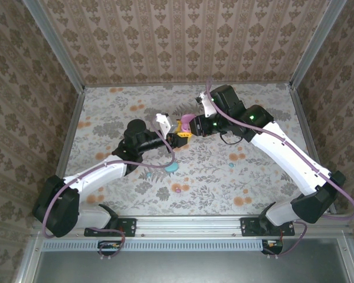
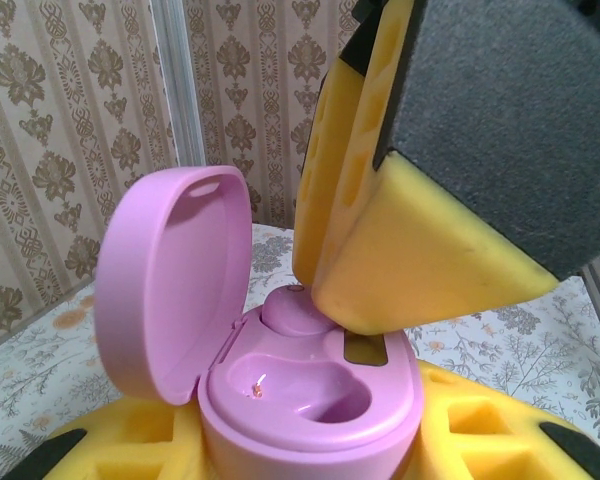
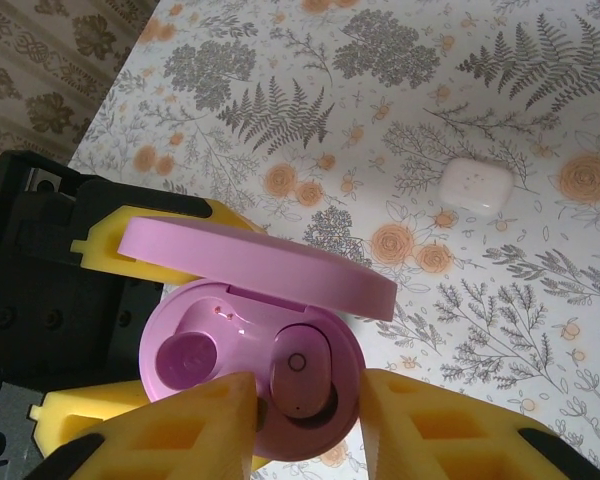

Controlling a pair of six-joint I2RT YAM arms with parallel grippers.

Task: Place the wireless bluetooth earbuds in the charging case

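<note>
The pink charging case [image 2: 380, 400] is open, its lid [image 2: 170, 270] standing up on the left, and my left gripper [image 2: 310, 455] is shut on its body with yellow fingers [image 2: 500, 440]. One pink earbud [image 3: 302, 375] lies in the case's right-hand slot, slightly tilted. The other slot [image 3: 185, 360] is empty, and its charging pins show. My right gripper [image 3: 308, 425] hovers open just over the case [image 3: 230, 300]. Its fingers [image 3: 190, 430] stand either side of the earbud without touching it. In the top view both grippers [image 1: 178, 140] [image 1: 192, 125] meet mid-table.
A white rounded case [image 3: 477, 185] lies on the floral tabletop [image 3: 460, 330] beyond the pink case. A small teal object [image 1: 173, 168] rests on the table below the left gripper, partly under its cable. Patterned walls enclose the table on three sides.
</note>
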